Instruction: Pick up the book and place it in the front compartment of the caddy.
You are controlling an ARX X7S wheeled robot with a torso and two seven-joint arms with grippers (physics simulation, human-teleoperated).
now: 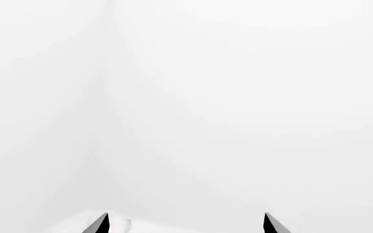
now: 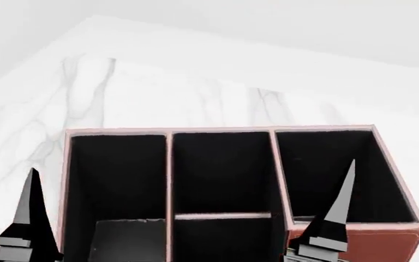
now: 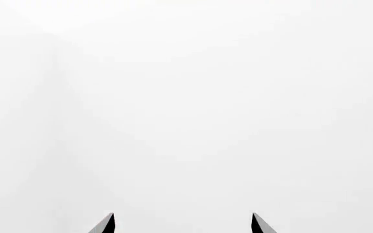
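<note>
The caddy (image 2: 373, 244) is a reddish-brown box with black lining and pale rims, filling the lower half of the head view right in front of me. A dark grey flat shape (image 2: 126, 240) stands in its near-left cell; I cannot tell whether it is the book. No other book is in view. My left gripper (image 1: 186, 217) is open and empty, and one of its fingers (image 2: 29, 218) rises just left of the caddy. My right gripper (image 3: 183, 217) is open and empty, and one of its fingers (image 2: 338, 210) rises in front of the caddy's right cell.
The caddy stands on a white marble-veined table (image 2: 159, 93) whose far edge runs across the upper head view. Both wrist views face plain white background, with a corner of white surface (image 1: 128, 225) low in the left wrist view.
</note>
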